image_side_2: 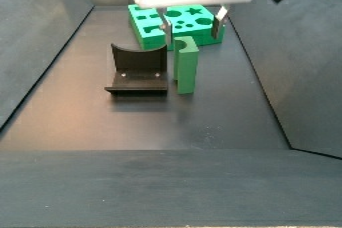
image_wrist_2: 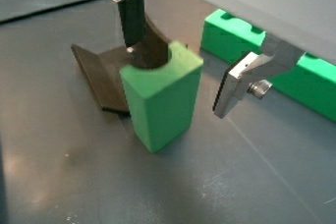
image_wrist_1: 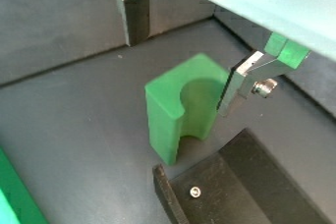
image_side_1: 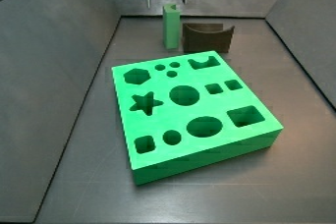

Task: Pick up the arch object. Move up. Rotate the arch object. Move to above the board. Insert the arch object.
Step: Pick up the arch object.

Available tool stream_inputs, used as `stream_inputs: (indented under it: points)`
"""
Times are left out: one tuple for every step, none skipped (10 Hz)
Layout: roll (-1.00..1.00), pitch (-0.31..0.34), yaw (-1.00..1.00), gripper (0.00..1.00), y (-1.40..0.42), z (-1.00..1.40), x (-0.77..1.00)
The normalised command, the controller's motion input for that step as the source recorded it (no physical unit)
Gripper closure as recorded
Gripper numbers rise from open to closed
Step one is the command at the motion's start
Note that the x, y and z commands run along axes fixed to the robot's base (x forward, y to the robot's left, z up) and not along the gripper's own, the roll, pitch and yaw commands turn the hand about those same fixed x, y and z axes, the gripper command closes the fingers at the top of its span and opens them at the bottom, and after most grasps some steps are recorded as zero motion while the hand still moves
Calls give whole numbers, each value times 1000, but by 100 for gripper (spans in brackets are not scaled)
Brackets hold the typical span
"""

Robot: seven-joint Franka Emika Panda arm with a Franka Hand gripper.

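Two silver fingers [image_wrist_1: 246,79] of the pincer [image_wrist_1: 184,71] stood spread, above the arch object [image_wrist_1: 180,110]. This was a bright green upright block with a semicircular notch cut down one face. In both wrist views the block sat in the gap between the plates. One finger [image_wrist_2: 242,83] hung clearly apart from it. The other finger [image_wrist_2: 129,20] looked close behind its top, but did not touch it. Nothing was pinched.

The arch object [image_side_1: 172,27] stood on end on the dark floor at the far end of the enclosure. It was just beside the fixture [image_side_1: 207,36], whose dark L-shaped bracket [image_side_2: 134,72] rose next to it. In a wrist view the notch faced toward the fixture's base plate [image_wrist_1: 250,184].

The pincer [image_side_2: 187,17] hung straight above the block from the white wrist housing, its fingertips still above the block's top.

The board [image_side_1: 157,164] lay flat on the floor, well apart from the block. Its star, circles, hexagon, oval, squares and arch-shaped hole were all open. In a side view the board [image_side_2: 144,27] showed beyond the pincer, and in a wrist view its edge [image_wrist_2: 237,33] was near the open finger.
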Motion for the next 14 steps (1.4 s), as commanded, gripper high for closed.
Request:
stream_inputs:
  points:
    - [-121,-84,-271,0,151,-820,0]
    - [-104,-21,-469,0,131,-637,0]
    - [-130,-3,-249,0,109,-351,0]
    - [0,0,0,0,0,0,0]
    - [0,0,0,100,0,0,0]
    - [0,0,0,100,0,0,0]
    - [0,0,0,100,0,0,0]
    - [0,0,0,100,0,0,0]
    - [0,0,0,100,0,0,0]
    - [0,0,0,100,0,0,0]
    - [0,0,0,100,0,0,0]
    - [0,0,0,100,0,0,0]
    - [0,0,0,100,0,0,0]
    - [0,0,0,100,0,0,0]
